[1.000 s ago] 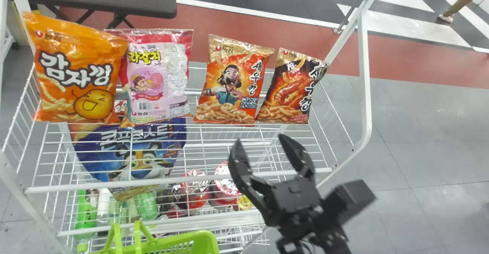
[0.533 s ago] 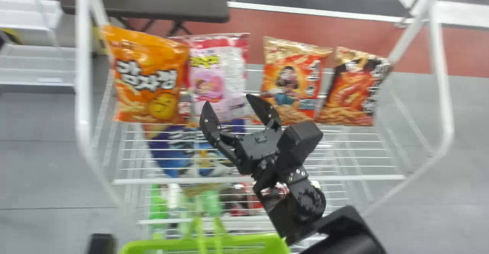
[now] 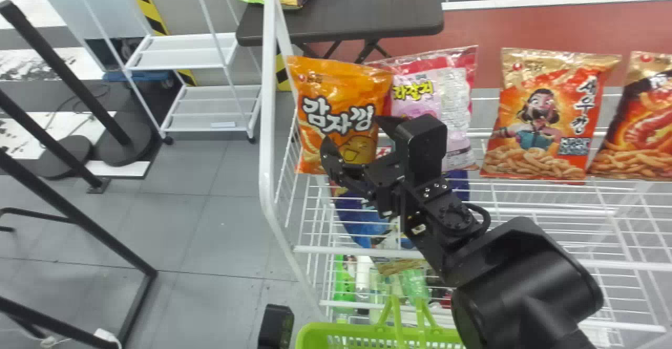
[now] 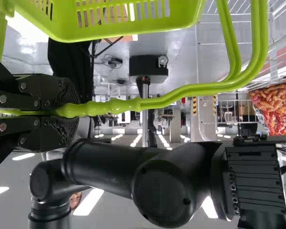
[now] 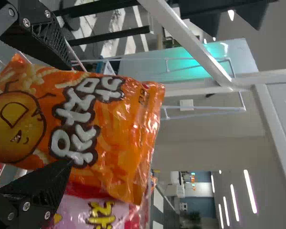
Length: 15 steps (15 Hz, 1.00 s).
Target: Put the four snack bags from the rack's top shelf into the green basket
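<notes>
Reading your set-up from left to right, you have the left gripper (image 3: 275, 326) low at the near side, beside the green basket (image 3: 336, 329). In its wrist view, the left gripper (image 4: 69, 112) is closed firmly round the basket handle (image 4: 181, 93). Next, at your shelf's left end, the orange snack bag (image 3: 325, 81) stands upright on the top shelf (image 3: 619, 264). Your right gripper (image 3: 353, 131) is spread wide at its lower part. In the wrist view, the right gripper (image 5: 70, 114) has one finger at each side of the orange bag; contact is probably slight, if any, but the angle does not settle it. Just beside, the pink snack bag (image 3: 457, 86) stands partly behind the orange one, with your right gripper's black arm crossing in front of its lower part. Then, after a gap, note the gold-and-orange snack bag (image 3: 546, 113), upright, and finally the black-and-red snack bag (image 3: 651, 128) near it. All four bags are on your top shelf.
</notes>
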{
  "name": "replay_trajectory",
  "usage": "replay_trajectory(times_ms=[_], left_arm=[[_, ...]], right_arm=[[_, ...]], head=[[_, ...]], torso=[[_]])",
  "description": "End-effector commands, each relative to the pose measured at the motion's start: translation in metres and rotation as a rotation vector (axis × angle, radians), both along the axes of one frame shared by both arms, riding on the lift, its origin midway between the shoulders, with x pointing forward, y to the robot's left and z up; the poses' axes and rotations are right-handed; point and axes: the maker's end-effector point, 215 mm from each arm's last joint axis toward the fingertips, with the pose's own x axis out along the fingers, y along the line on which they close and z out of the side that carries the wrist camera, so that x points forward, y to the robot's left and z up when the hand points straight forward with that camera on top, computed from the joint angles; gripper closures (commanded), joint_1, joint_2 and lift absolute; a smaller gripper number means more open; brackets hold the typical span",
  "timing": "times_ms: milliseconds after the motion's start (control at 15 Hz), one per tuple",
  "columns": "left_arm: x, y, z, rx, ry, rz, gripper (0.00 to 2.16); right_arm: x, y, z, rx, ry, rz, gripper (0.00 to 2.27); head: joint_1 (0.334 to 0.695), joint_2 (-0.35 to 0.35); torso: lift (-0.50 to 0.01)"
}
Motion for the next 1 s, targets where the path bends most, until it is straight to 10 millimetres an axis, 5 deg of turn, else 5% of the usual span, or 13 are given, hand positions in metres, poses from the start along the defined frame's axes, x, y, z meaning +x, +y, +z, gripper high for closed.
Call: replay_trajectory(times_ms=[0,267,333,467,533,667,933], left_arm=[[0.002,0.004,0.001,-0.007,-0.002,-0.001,2.15],[0.007,0.012,0.003,-0.028,0.004,-0.001,2.15],[0.008,0.013,0.004,-0.032,0.003,0.002,2.15],[0.008,0.016,0.004,-0.035,0.005,0.004,2.15],[0.007,0.015,0.004,-0.036,0.007,0.004,2.15],[0.006,0.015,0.008,-0.051,0.007,0.005,2.15],[0.004,0.018,0.009,-0.052,0.009,0.013,2.15]], right_arm=[[0.013,-0.002,-0.014,-0.058,0.019,0.004,0.19],[0.026,0.002,-0.017,-0.108,0.023,0.026,0.29],[0.030,0.006,-0.018,-0.131,0.030,0.047,0.55],[0.020,0.016,-0.025,-0.151,0.066,0.093,1.68],[0.010,0.020,-0.028,-0.156,0.070,0.104,1.96],[-0.002,0.026,-0.026,-0.177,0.062,0.130,2.17],[-0.029,0.035,-0.007,-0.130,0.040,0.155,2.19]], head=[[0.695,0.229],[0.695,0.226],[0.695,0.230],[0.695,0.244],[0.695,0.252],[0.695,0.273],[0.695,0.302]], torso=[[0.000],[0.000],[0.000],[0.000],[0.000],[0.000],[0.000]])
